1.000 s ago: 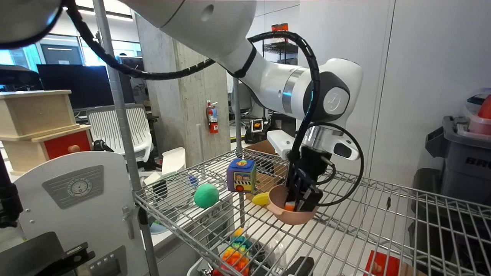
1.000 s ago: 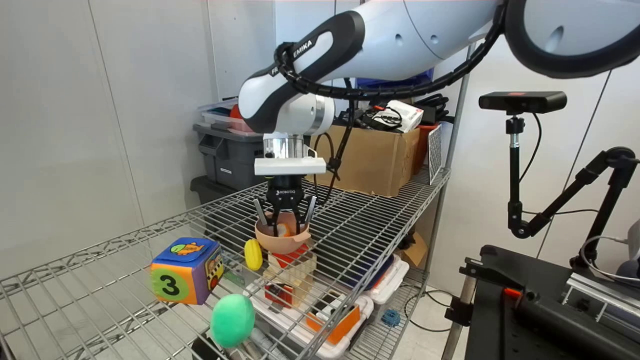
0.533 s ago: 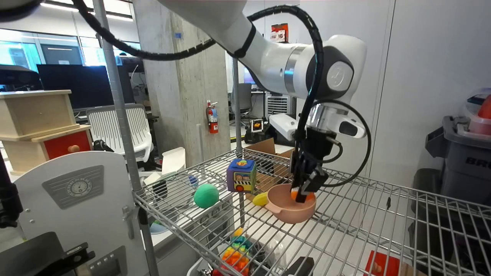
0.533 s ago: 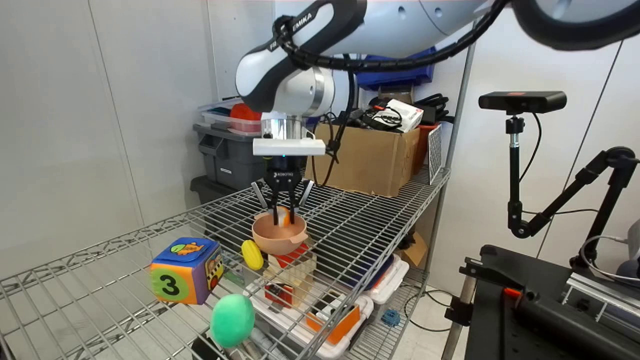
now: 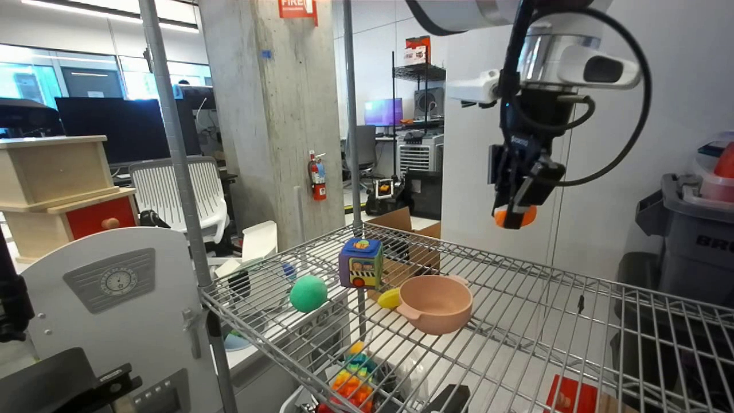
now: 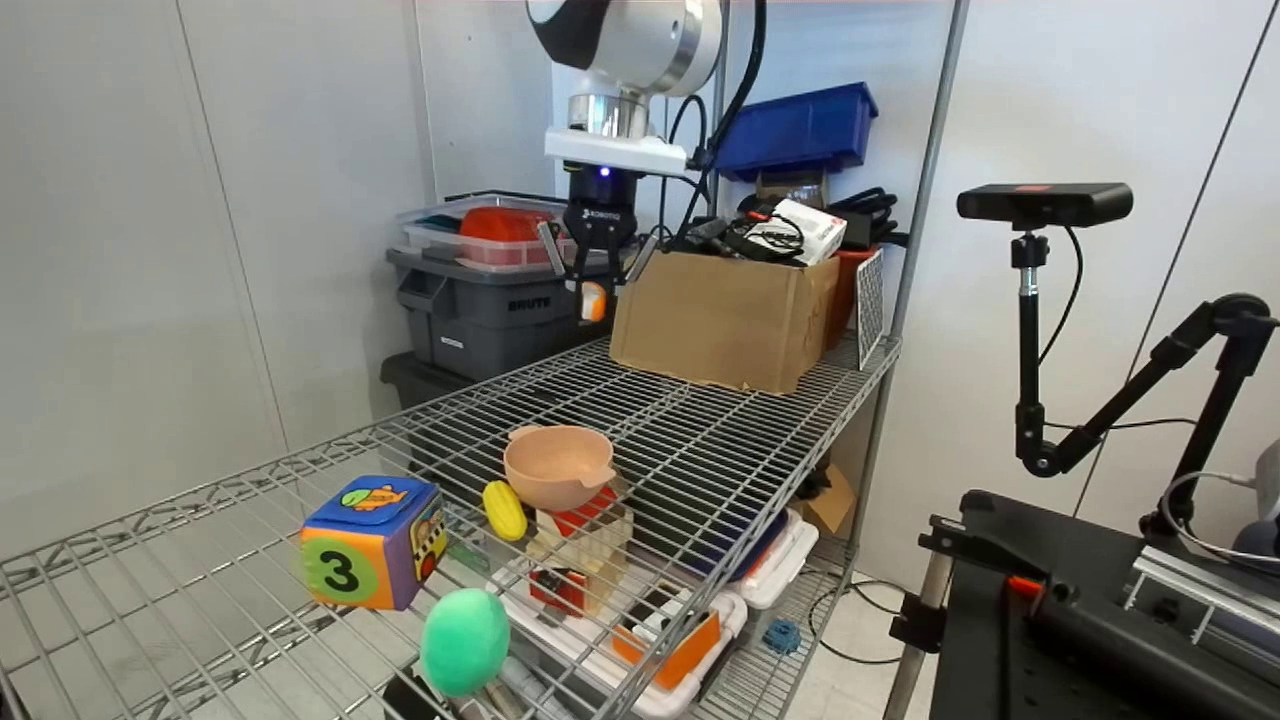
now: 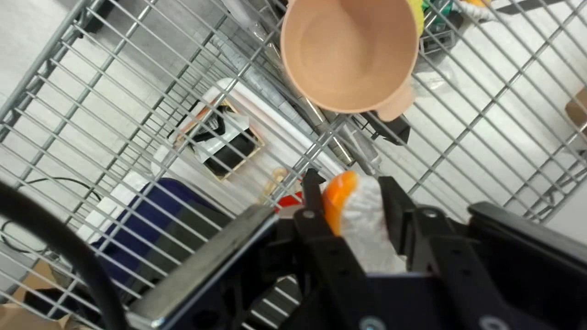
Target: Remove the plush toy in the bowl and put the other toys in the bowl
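- In an exterior view, the end effector (image 5: 508,214) had climbed away from the bowl (image 5: 436,323) over the last half second and stood high above the wire bench (image 5: 545,327), to the bowl's right as seen there.
- The plush toy (image 5: 529,215), which half a second before had shown within the bowl's outline, had gone up with it and hung in the air, well apart from the bowl.
- The end effector covered part of the toy from this side, leaving orange on both sides of its tip; its spread could not be judged here.
- In an exterior view, the same lift showed: the end effector appeared in front of the grey bin (image 6: 470,325) and beside the cardboard carton (image 6: 715,320).
- It pinched the toy at its tip, parted by the toy's width only, with orange and white visible.
- Over that half second the rest had kept its place: the bowl upright, the yellow toy (image 6: 504,511) just beside it, the green ball (image 6: 465,641) and number cube (image 6: 372,545) on the bench, near each other and apart from the bowl.
- In the wrist view, the fingers (image 7: 313,201) met the toy from both sides, its orange end by the fingertips, its pale part running back between them.
- The bowl showed at the top, its inner floor in full view, a sliver of yellow at its edge.
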`<action>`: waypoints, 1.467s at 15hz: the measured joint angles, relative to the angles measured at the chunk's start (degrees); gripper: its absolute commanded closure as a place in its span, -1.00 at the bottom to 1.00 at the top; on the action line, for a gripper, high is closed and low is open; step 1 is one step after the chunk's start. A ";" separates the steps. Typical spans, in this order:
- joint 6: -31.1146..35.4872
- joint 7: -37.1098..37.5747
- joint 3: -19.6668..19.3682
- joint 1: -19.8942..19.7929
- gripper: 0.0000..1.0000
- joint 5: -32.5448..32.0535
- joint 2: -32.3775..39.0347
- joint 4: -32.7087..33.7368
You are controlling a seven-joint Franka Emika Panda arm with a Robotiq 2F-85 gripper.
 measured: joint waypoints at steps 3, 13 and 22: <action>-4.61 4.20 0.39 -3.03 0.80 0.14 4.39 5.21; -9.86 23.18 2.46 -2.59 -0.20 -0.33 21.01 18.65; -11.77 29.57 5.14 -3.81 -1.00 -0.94 23.95 23.70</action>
